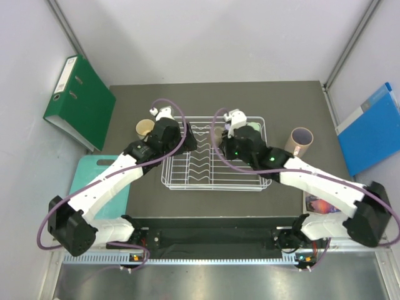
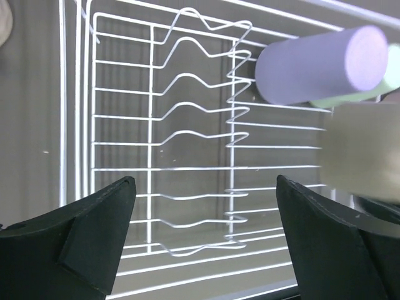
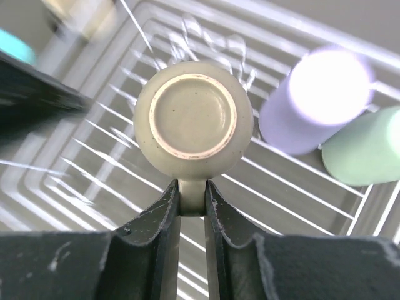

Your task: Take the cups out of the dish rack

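White wire forms the dish rack [image 1: 200,164] at the middle of the dark table [image 1: 281,100]. The overhead view shows what stands outside it. A cream mug [image 1: 145,129] sits on the table at the rack's 9 to 10 o'clock, and a purplish cup [image 1: 301,140] sits on the table at its 3 o'clock. Both arms reach over the rack and hide its contents there.

The left wrist view shows the left fingers [image 2: 94,231] spread wide with nothing between them, above the zigzag slots. At 1 o'clock in that view a lavender tumbler [image 2: 319,62] sits inside the rack, with a mint-green cup [image 2: 389,78] just beside it.

Only the right wrist view shows the grasp. The right fingers [image 3: 164,219] are pinched on the handle of the small olive-tan mug [image 3: 194,119], whose ringed base faces the camera over the rack wires. The mug hangs above the wires. The tumbler and the mint-green cup lie at its 3 o'clock.
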{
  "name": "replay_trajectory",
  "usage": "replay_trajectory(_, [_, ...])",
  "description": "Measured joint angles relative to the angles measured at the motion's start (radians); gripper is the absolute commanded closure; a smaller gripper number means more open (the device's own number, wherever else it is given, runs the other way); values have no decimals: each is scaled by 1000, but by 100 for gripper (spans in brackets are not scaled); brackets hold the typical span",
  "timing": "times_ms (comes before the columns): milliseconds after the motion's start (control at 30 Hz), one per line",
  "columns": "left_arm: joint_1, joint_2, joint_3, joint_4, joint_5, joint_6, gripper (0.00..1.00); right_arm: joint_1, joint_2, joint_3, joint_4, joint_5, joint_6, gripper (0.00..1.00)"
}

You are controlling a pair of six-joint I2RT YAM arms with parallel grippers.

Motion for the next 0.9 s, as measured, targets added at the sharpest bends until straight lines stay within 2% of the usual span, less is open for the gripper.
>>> replay_trajectory(167, [6, -21, -16, 93, 21, -59, 1, -7, -179, 13, 0, -37, 72, 100])
replay_trajectory(333, [37, -147, -118, 339, 111, -140, 1, -58, -272, -9, 90, -169, 172, 100])
replay_trajectory(500, [122, -182, -210, 676, 285, -301, 4, -220, -309, -140, 306, -428, 362, 100])
replay_trajectory(667, [147, -130, -270, 931, 432, -447, 11, -340, -297, -264, 521, -644, 581, 100])
replay_trajectory(800, [147, -29, -273, 1152, 579, -563, 15, -362, -244, -280, 696, -768, 708, 100])
replay_trajectory(900, [145, 26, -278, 1254, 656, -632, 15, -362, -232, -280, 761, -825, 752, 100])
